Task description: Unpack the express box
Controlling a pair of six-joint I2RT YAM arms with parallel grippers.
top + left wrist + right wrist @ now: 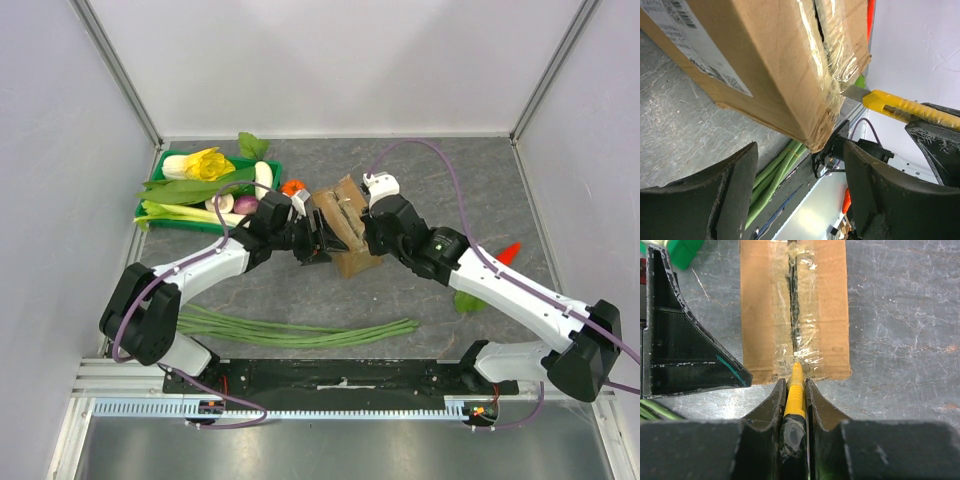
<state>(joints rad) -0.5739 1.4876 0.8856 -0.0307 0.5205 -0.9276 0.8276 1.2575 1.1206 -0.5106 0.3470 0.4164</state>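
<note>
- Express box, mid-table between the arms: seam tape mostly slit, flaps closed, nothing unpacked.
- Right gripper: clamped on yellow knife, blade at seam's end.
- Left gripper: jaws spread wide, empty, beside box.

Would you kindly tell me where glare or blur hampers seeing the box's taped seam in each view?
Left wrist: white glare streaks the crinkled tape on the express box. Right wrist: seam sharp, right gripper and yellow knife blurred near the lens. Top external: even light, box partly covered.
</note>
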